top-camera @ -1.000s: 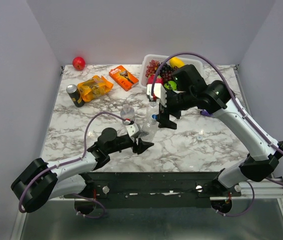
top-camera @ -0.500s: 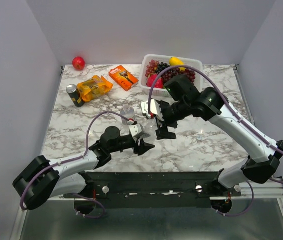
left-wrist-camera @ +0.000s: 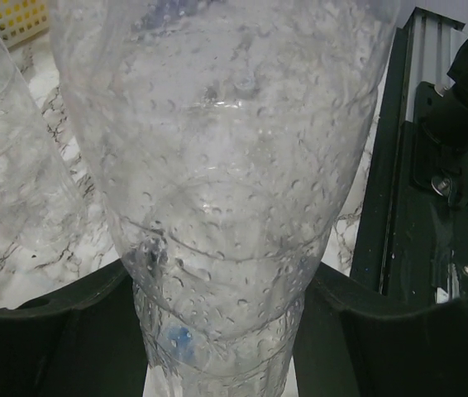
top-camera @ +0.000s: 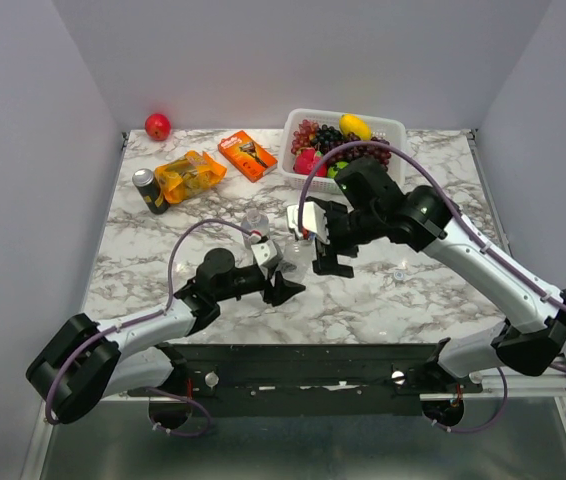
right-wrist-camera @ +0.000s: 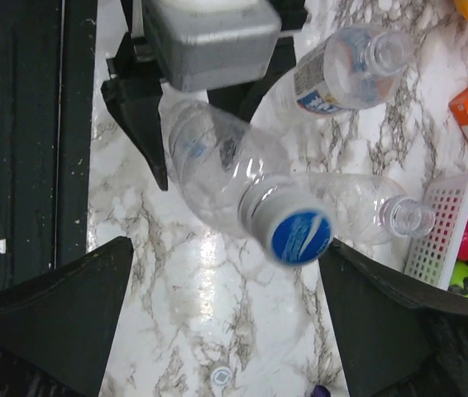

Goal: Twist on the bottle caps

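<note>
My left gripper (top-camera: 275, 286) (left-wrist-camera: 222, 331) is shut on the lower body of a clear bottle (top-camera: 291, 259) (left-wrist-camera: 226, 190) and holds it tilted. A blue cap (right-wrist-camera: 300, 236) sits on this bottle's neck. My right gripper (top-camera: 327, 263) (right-wrist-camera: 227, 266) is open wide, its fingers either side of the capped neck without touching it. A labelled bottle (right-wrist-camera: 343, 73) (top-camera: 255, 226) stands uncapped behind. Another clear bottle (right-wrist-camera: 365, 207) lies uncapped on the table. A whitish cap (right-wrist-camera: 220, 377) (top-camera: 399, 273) lies loose on the marble.
A white basket (top-camera: 395, 128) of fruit stands at the back right, its corner close to the lying bottle in the right wrist view (right-wrist-camera: 442, 240). Two orange packs (top-camera: 189, 176), a dark can (top-camera: 148, 190) and a red fruit (top-camera: 157, 126) are at the back left.
My right gripper has come down and slightly toward the front of the table to the bottle's neck. My left gripper has held the bottle in about the same place.
</note>
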